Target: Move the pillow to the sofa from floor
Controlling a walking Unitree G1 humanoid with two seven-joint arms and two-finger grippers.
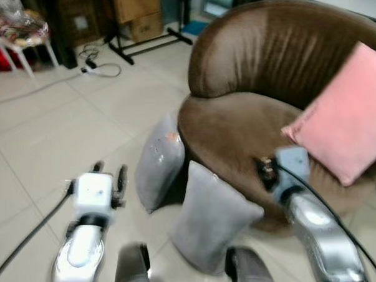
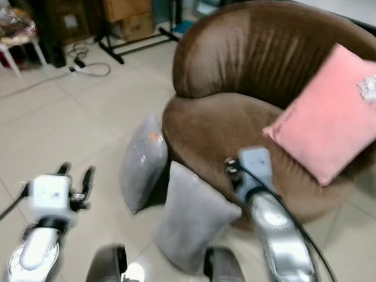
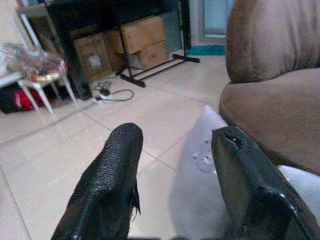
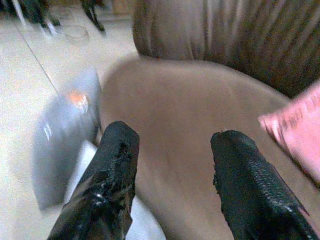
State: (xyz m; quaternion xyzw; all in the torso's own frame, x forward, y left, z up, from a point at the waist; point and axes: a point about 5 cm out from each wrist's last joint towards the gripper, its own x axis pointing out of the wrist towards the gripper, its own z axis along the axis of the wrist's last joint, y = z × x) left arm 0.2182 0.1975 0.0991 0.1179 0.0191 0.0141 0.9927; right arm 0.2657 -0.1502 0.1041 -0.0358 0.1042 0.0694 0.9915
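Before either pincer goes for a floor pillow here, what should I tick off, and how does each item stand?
1. Left pincer open: ok.
2. Right pincer open: ok.
3. Two grey fabric pillows, near and far, on the floor against the brown round sofa: ok.
4. Either grey pillow gripped: not ok.
5. Bare seat beside the pink square pillow: ok.
6. Picture sharpness: not ok, blurred.

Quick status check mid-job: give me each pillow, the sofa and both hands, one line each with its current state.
Near grey pillow: on floor, leaning against sofa front.
Far grey pillow: on floor, propped against sofa.
Pink pillow: on sofa, against backrest.
Brown sofa: seat mostly bare.
Left hand: open, empty, above floor.
Right hand: open, empty, over seat edge.
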